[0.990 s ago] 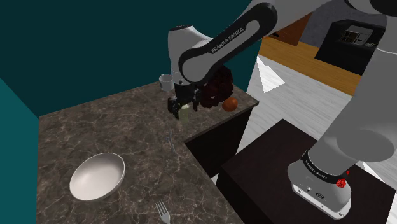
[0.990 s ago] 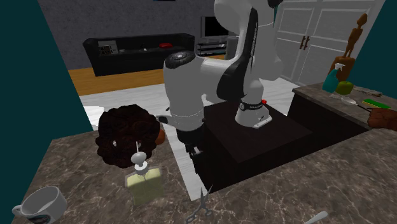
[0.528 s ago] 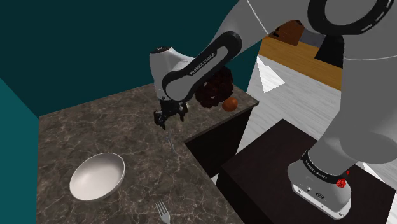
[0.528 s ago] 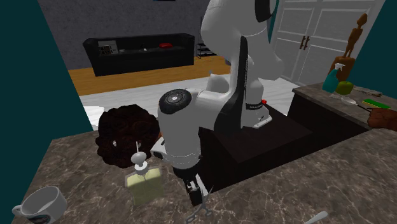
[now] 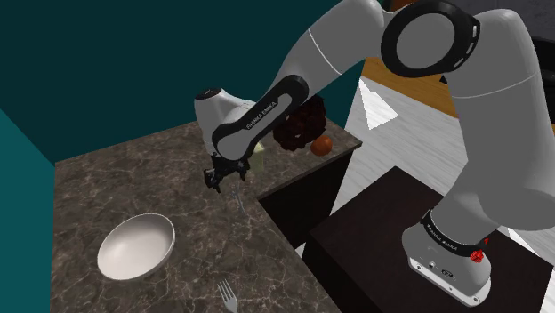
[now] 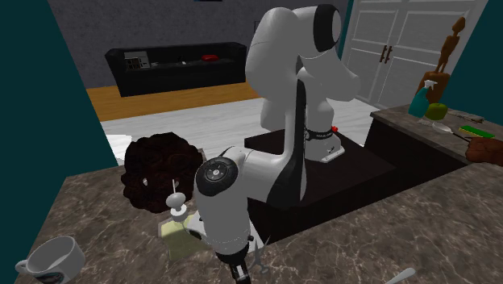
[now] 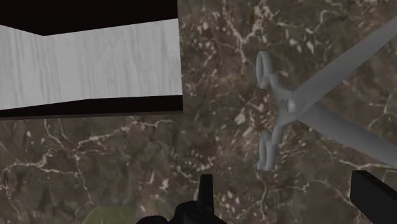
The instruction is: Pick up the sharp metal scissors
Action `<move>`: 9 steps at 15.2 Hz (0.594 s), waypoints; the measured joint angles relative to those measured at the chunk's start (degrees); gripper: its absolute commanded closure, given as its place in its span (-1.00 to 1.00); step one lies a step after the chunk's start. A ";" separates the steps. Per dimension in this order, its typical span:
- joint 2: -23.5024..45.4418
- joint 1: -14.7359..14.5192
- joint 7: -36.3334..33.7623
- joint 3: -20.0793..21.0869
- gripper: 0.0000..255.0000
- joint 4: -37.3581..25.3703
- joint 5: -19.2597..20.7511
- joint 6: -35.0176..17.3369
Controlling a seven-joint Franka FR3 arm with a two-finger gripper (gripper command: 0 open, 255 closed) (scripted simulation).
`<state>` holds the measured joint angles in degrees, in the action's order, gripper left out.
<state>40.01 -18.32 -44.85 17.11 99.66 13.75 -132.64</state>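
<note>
Fingers [image 7: 205, 189] of your gripper [image 7: 285, 186] stand spread wide, pinching nothing, and point down at a dark marbled counter [image 7: 210, 146]. Grey scissors [image 7: 291, 105] lie flat on that counter just past the fingertips, in line with the gap between them, and neither finger touches them. The two handle loops sit toward the counter's edge. The blades are splayed open and point away from that edge.

In the shoulder view, your gripper hangs low over the counter near its edge, right above the scissors. A pale green bottle [image 6: 182, 230] stands just beside the gripper. A grey mug [image 6: 50, 258] sits further along, toward the second exterior view's left.

A white bowl [image 5: 135, 244] and a fork [image 5: 229, 294] lie well apart from the scissors, toward the shoulder view's bottom. At the counter's far end are a dark reddish bushy lump [image 5: 300, 124] and an orange ball [image 5: 323, 145], close together. Across the room, a black sofa [image 6: 173, 66] stands against the wall.
</note>
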 measured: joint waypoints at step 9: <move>2.59 -0.54 -0.46 -0.70 1.00 -0.35 0.79 -2.24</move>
<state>42.60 -18.86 -45.31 16.41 99.31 14.54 -134.88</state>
